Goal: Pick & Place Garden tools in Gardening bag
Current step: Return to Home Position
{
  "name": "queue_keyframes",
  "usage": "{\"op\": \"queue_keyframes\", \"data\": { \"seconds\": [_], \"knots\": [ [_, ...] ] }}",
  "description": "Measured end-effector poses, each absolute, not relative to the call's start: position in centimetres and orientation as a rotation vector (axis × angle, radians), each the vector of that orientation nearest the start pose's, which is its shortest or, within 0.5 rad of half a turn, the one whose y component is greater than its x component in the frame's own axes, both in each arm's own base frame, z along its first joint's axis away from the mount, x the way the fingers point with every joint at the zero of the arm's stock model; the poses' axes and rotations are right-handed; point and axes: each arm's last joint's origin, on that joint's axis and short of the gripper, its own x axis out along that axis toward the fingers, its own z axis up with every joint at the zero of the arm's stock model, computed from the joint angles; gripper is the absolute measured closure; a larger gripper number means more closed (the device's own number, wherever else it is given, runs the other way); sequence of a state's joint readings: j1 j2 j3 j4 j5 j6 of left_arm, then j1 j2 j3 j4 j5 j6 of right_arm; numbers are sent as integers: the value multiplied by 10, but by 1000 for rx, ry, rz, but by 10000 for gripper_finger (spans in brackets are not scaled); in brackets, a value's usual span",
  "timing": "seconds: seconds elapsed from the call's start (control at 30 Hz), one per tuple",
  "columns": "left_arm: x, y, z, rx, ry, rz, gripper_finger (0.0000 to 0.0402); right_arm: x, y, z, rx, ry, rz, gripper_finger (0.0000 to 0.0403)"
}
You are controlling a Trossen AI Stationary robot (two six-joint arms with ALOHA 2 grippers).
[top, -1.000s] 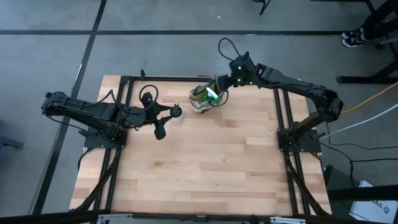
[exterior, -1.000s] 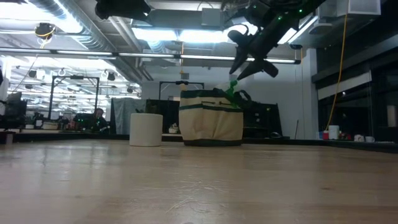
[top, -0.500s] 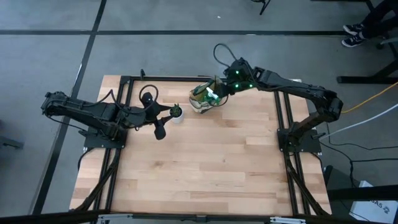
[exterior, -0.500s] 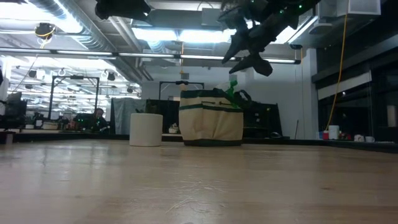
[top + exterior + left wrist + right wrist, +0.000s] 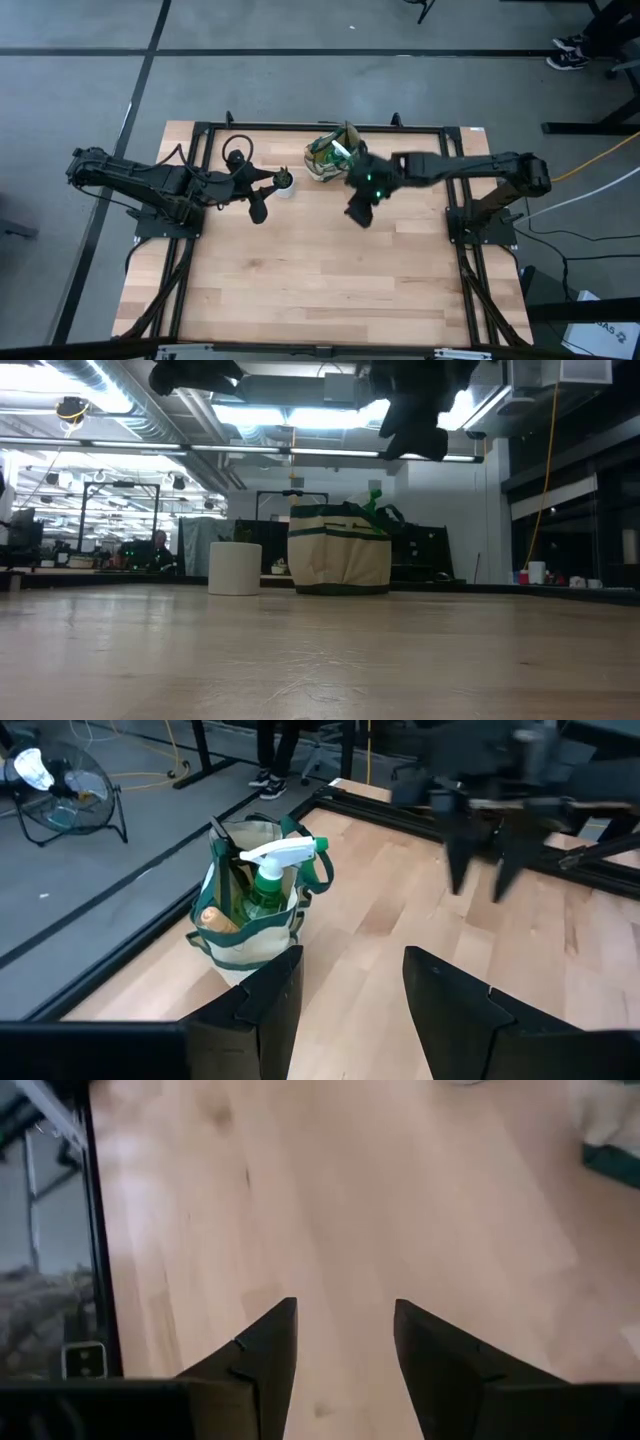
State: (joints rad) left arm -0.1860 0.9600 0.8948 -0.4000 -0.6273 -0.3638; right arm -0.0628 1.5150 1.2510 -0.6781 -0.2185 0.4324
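Wood tabletop [image 5: 330, 270]: right gripper [image 5: 345, 1308] parted, empty, gardening bag [image 5: 325, 160] near, beside jaws; left gripper [image 5: 352, 960] parted, empty, faces bag.

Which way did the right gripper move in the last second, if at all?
Yes. High view: the right gripper has swung off the gardening bag, out over the table toward its middle, jaws open. The left gripper waits by the pot.
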Motion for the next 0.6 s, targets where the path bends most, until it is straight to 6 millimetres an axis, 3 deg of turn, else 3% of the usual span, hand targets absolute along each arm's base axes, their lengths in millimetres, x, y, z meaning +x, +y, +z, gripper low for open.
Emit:
{"op": "queue_keyframes", "data": {
  "seconds": [0.27,0.6],
  "knots": [
    [198,-20,323,-151,349,501,233,314,25,284,514,964,-32,234],
    [198,-20,323,-158,348,502,233,315,38,286,494,942,12,234]
  ]
}}
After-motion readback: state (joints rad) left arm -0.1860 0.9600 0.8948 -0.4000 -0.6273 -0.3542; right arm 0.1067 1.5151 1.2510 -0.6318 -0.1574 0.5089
